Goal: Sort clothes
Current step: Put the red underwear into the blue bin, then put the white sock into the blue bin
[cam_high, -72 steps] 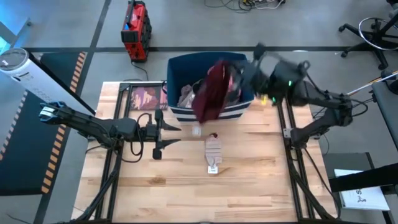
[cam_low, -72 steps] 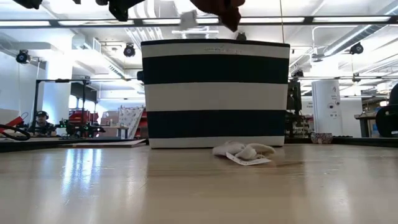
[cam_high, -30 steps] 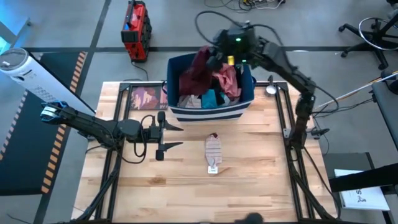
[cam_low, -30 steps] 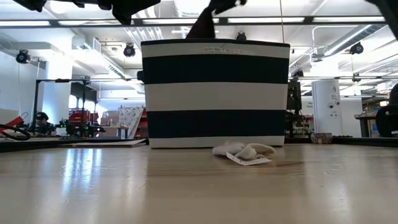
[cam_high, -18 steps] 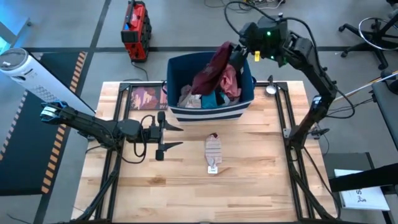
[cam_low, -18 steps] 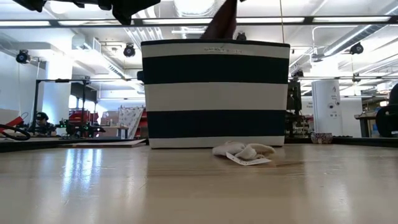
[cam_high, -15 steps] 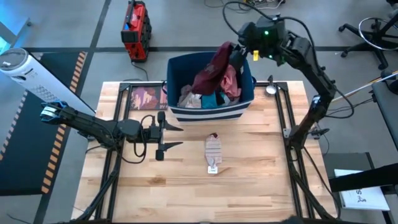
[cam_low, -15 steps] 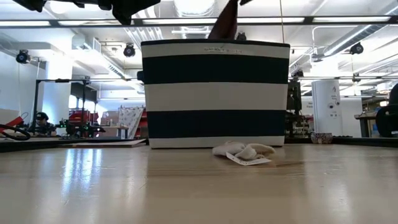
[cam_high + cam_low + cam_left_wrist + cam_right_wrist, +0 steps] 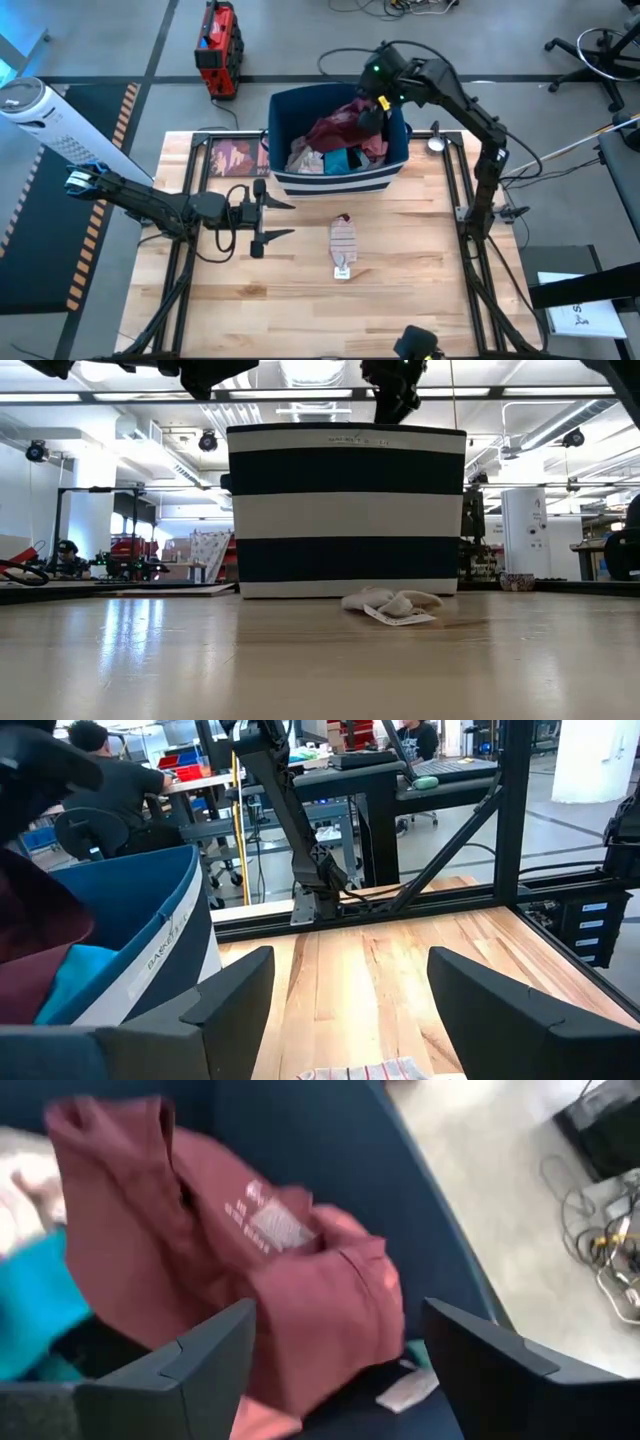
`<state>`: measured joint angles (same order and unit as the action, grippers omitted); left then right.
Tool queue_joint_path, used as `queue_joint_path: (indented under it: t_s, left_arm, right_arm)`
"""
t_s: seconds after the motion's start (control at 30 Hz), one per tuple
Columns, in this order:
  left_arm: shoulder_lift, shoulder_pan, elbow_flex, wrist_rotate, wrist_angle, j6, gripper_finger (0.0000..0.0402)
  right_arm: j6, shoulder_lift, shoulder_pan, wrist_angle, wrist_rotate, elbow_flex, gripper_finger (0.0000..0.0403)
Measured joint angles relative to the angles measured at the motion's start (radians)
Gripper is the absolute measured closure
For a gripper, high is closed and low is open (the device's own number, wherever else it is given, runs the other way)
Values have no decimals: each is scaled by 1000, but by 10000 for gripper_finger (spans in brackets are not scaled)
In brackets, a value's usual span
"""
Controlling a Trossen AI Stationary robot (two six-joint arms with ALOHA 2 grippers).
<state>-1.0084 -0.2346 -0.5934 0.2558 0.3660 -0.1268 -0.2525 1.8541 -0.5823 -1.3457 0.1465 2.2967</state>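
High view: table [image 9: 400,270] carries the striped bin [image 9: 335,180], where the maroon garment [image 9: 335,128] lies released under the spread right gripper [image 9: 372,112]. Left gripper [image 9: 268,220] waits, fingers apart, near a small striped piece [image 9: 343,243].

Table [image 9: 400,250]: pale wood planks, smooth, slight sheen in low view. Bin [image 9: 347,510]: woven cloth, matt, navy w/ white stripes. Maroon garment [image 9: 250,1270] in bin: soft matt cloth, creased, white printed label. Teal piece [image 9: 30,1305] beside it: matt cloth. Small striped garment [image 9: 343,242] on table in front of bin: soft knit cloth w/ paper tag. Frame rails [image 9: 470,230] beside bin: black metal, matt. Right gripper [image 9: 330,1350] fingers: dark matt plastic.
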Motion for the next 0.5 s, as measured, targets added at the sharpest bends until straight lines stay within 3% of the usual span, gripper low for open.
queue_joint_path:
  t_s: [0.23, 0.5]
  left_arm:
    - [-47, 0, 0, -3, -7, 4, 148]
    - [-170, -6, 0, -5, 34, -3, 160]
  right_arm:
    - [-29, -17, 26, -6, -4, 0, 121]
    - [-17, -110, 46, -18, -211, -1, 115]
